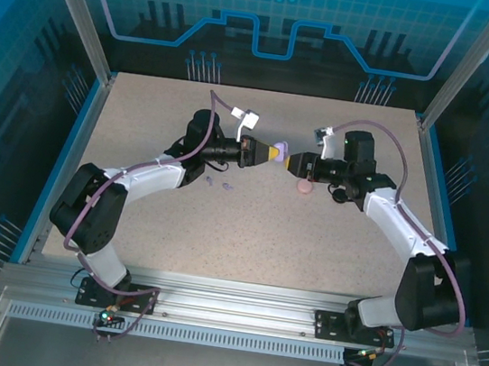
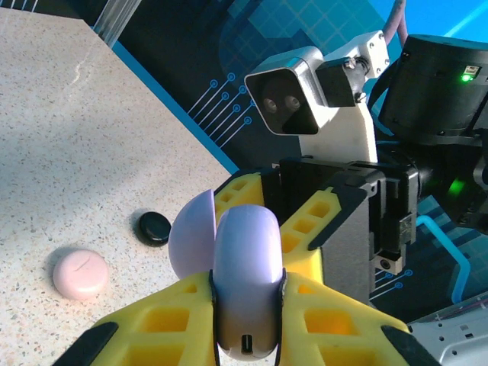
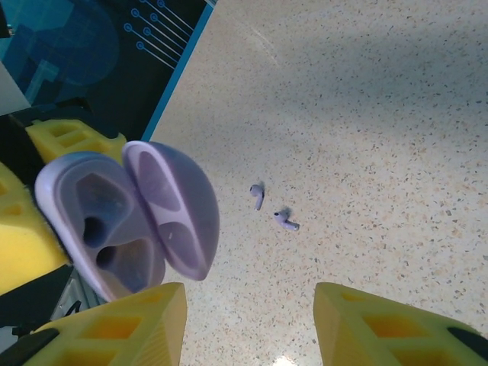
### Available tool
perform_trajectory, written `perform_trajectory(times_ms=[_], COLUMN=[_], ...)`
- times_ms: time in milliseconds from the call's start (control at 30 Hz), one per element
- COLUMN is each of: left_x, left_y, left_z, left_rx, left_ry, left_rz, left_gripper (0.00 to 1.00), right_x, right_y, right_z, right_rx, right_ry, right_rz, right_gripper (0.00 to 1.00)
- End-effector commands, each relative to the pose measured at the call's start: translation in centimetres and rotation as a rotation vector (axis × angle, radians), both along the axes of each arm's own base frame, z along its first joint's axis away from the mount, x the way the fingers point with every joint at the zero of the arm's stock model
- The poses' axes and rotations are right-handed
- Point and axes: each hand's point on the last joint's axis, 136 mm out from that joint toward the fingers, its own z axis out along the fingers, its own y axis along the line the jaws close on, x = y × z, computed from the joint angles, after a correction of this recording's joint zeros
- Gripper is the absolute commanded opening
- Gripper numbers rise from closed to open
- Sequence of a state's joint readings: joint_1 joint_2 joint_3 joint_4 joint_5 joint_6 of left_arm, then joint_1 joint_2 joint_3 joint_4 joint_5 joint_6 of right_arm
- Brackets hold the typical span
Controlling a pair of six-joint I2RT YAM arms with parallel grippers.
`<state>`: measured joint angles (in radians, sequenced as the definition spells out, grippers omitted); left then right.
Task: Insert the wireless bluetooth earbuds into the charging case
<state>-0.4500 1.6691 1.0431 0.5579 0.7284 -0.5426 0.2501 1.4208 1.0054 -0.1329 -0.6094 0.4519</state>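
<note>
Both arms are seen reaching toward the middle of the speckled beige surface (image 1: 246,238), with their tips facing each other at close range. The left claw (image 2: 248,278) is clenched on the round lilac plastic charging case (image 2: 245,252), which is held off the surface between the yellow fingers (image 2: 335,320). The case is pinched across its base, and the port in its edge is turned toward the left wrist camera. The hinged lid (image 3: 171,210) is swung open, and two dark recesses are exposed in the base in the right wrist view. The right claw (image 3: 250,293) is released: its yellow fingers (image 3: 114,328) are spread with bare surface seen between them and nothing gripped. The open case is seen just beside the right claw's fingers, up and to the left in the right wrist view, not between them. The two tiny lilac stemmed plastic earbuds (image 3: 287,222) are lying on the surface, near each other but apart, well apart from the case and under the left arm's forearm side in the top view (image 1: 218,182). A round pink plastic case (image 1: 304,188) is resting closed on the surface just beneath the right claw. A round black plastic case (image 2: 154,227) is lying near it, apart from it.
</note>
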Motion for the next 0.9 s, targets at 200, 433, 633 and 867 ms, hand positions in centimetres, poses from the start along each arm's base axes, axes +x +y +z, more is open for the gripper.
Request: perform_trajectory(times_ms=[200, 433, 633, 867], left_x=[-0.1, -0.1, -0.3, -0.4], left_y=[-0.7, -0.7, -0.9, -1.0], left_z=[1.5, 1.5, 1.7, 1.8], left_rx=[-0.023, -0.022, -0.031, -0.035], left_ry=[-0.039, -0.040, -0.037, -0.035], left_rz=[-0.041, -0.042, -0.058, -0.068], left_gripper=[0.00, 0.00, 0.00, 0.00], right_x=[1.5, 1.1, 1.9, 2.7], right_y=[0.9, 0.4, 0.7, 1.4], right_z=[2.3, 2.8, 2.2, 2.5], right_rx=[0.031, 0.024, 0.047, 0.071], right_ry=[-0.065, -0.075, -0.059, -0.060], right_rz=[0.004, -0.004, -0.013, 0.005], right_gripper=[0.46, 0.44, 0.39, 0.27])
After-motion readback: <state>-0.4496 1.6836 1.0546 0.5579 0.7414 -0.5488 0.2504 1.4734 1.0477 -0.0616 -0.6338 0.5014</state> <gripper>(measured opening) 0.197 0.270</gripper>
